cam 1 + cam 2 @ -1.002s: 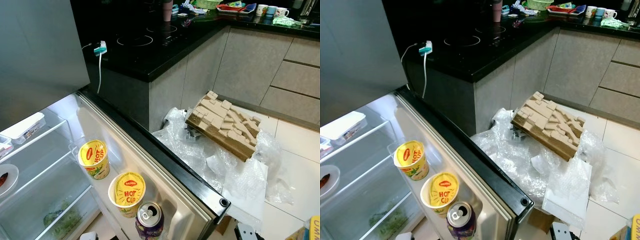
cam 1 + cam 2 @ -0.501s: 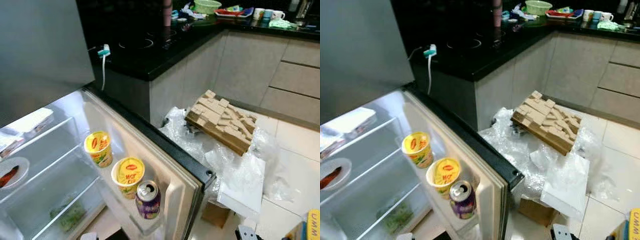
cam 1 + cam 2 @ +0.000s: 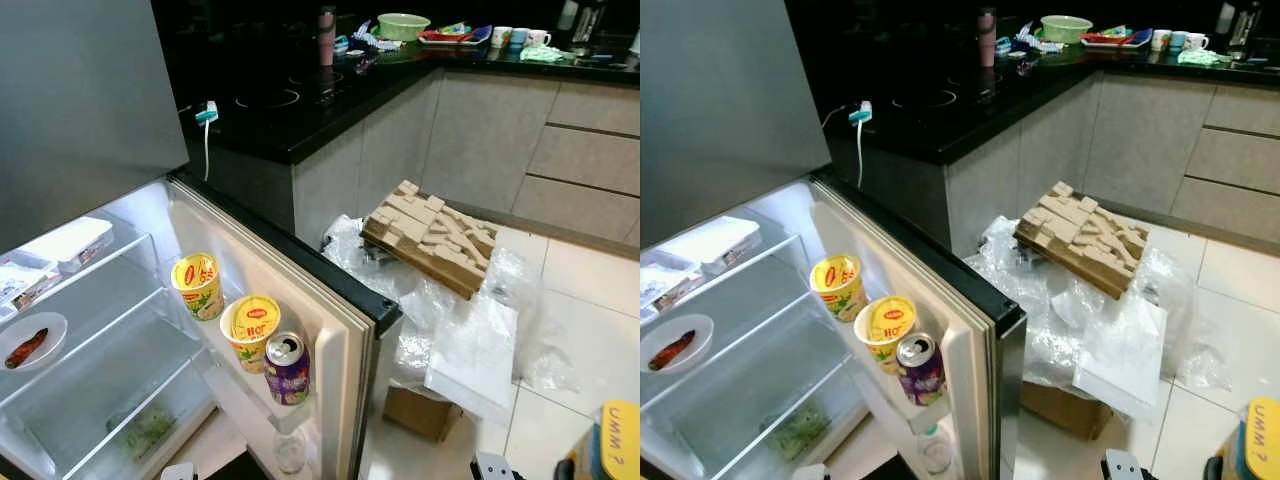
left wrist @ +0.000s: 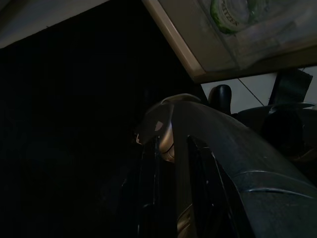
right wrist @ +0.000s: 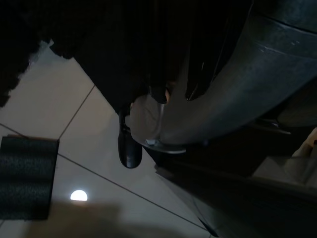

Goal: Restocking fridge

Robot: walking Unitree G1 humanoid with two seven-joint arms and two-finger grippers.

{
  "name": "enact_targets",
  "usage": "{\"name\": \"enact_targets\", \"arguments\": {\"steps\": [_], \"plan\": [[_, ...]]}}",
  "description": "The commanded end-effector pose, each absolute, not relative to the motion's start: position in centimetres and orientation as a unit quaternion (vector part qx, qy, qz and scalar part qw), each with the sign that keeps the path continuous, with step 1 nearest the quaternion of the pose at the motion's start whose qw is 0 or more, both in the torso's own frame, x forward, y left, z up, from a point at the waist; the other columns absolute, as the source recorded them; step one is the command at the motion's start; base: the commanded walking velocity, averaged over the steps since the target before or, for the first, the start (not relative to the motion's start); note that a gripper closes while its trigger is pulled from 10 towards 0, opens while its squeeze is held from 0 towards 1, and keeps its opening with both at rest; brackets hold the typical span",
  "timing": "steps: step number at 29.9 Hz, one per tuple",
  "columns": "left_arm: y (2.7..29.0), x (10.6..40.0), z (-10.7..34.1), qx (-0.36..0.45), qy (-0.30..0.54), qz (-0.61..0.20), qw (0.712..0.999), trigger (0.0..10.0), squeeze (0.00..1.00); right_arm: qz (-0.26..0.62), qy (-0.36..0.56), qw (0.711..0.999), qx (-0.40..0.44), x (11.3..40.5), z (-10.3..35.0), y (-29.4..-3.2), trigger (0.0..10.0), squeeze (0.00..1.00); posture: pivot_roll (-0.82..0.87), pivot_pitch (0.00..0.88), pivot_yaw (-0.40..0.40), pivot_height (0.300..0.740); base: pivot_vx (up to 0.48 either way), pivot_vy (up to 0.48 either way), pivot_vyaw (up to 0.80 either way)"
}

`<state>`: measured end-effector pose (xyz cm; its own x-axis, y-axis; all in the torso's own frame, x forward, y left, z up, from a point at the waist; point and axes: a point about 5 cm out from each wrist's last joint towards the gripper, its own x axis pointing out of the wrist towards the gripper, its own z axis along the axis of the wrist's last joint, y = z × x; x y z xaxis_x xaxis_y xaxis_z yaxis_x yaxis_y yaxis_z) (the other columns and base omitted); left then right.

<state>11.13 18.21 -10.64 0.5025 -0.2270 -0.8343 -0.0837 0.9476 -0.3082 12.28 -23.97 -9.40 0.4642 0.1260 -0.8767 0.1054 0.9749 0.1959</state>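
Compared with a second earlier, the head camera had pulled back and tilted up, so more of the open fridge door [image 3: 340, 330] and the white tiled floor [image 3: 590, 290] came into view, along with a small brown cardboard box [image 3: 420, 412] under the crumpled clear plastic sheeting [image 3: 470, 340]; the things themselves lay as before. On the door's shelf stood two yellow-lidded instant noodle cups [image 3: 197, 284] [image 3: 253, 330] and, just beside the nearer one, a purple drink can [image 3: 287, 367] with its silver top up, all three upright in a row. A clear bottle [image 3: 288, 450] sat in the rack below. Inside the fridge, a white plate with a reddish piece of food [image 3: 28, 340] rested on a glass shelf, and a white lidded container [image 3: 72, 243] on the shelf above. A piece of moulded cardboard packaging lay tilted on the plastic. Both arms hung low in the dark wrist views, well apart from the door shelf; whether the left gripper [image 4: 168, 198] or the right gripper [image 5: 148, 124] was spread or closed could not be told.
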Motion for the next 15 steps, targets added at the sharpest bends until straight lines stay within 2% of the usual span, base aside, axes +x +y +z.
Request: {"name": "enact_targets", "arguments": {"steps": [1,15], "plan": [[17.87,10.71,-10.82,-0.155,0.505,-0.046,0.848,10.0,0.0,0.006,0.515,0.85,0.109,12.48,-9.36,-23.91,10.0,0.0,-0.05,0.0,-0.026,0.74,-0.352,0.0,0.0],[18.09,10.64,-10.82,-0.154,0.507,-0.043,0.847,10.0,0.0,0.009,0.518,0.849,0.104,12.47,-9.36,-23.95,10.0,0.0,-0.05,0.0,-0.026,0.74,-0.343,0.0,0.0]]}}
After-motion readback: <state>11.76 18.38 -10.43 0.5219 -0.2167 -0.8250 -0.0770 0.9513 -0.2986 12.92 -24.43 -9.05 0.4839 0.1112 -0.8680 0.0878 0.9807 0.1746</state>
